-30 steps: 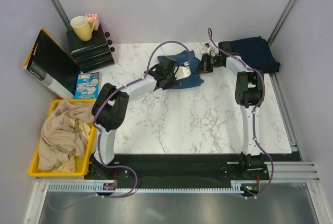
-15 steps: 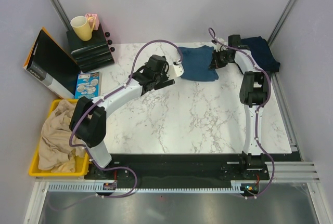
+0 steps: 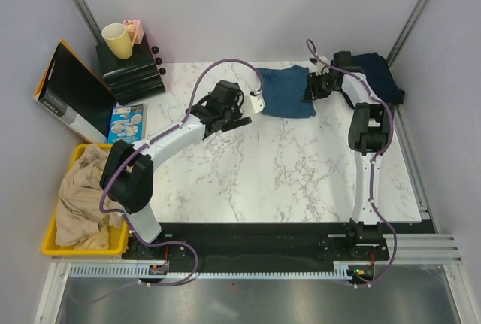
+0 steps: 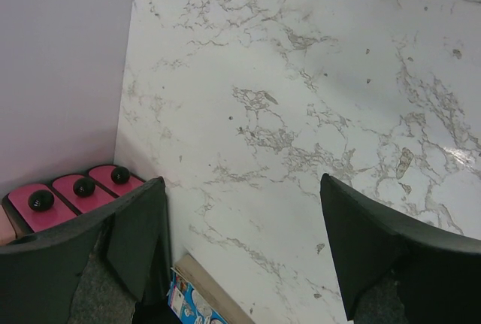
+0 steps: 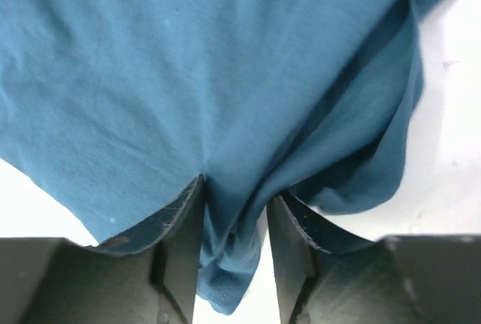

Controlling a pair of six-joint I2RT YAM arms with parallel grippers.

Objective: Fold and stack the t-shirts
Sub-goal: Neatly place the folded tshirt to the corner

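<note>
The right gripper [image 5: 234, 192] has its jaws part way apart, and a bunched fold of the steel-blue t-shirt [image 5: 188, 61] fills the gap and touches both fingers [image 5: 176, 249]. Whether that fold is pinched or lies loose I cannot tell. Only the wrist view shows this. From above, the fingertips merge with the shirt's right edge. Ahead of the gripper the shirt lies folded to a rough rectangle on the marble table [image 3: 285, 166]. Behind the wrist the navy t-shirt [image 3: 376, 72] lies folded flat at the far right corner, partly covered by the arm.

The left gripper [image 4: 240, 215] stands wide open over bare marble with nothing between its jaws. The top view alone places it just left of the blue shirt. Its own camera shows pink drawer fronts [image 4: 75, 189] with black knobs beside its left finger, at the table's edge against the wall, and a corner of a booklet [image 4: 192, 305] cut off below. Broad bare marble lies on the near side of both grippers.
</note>
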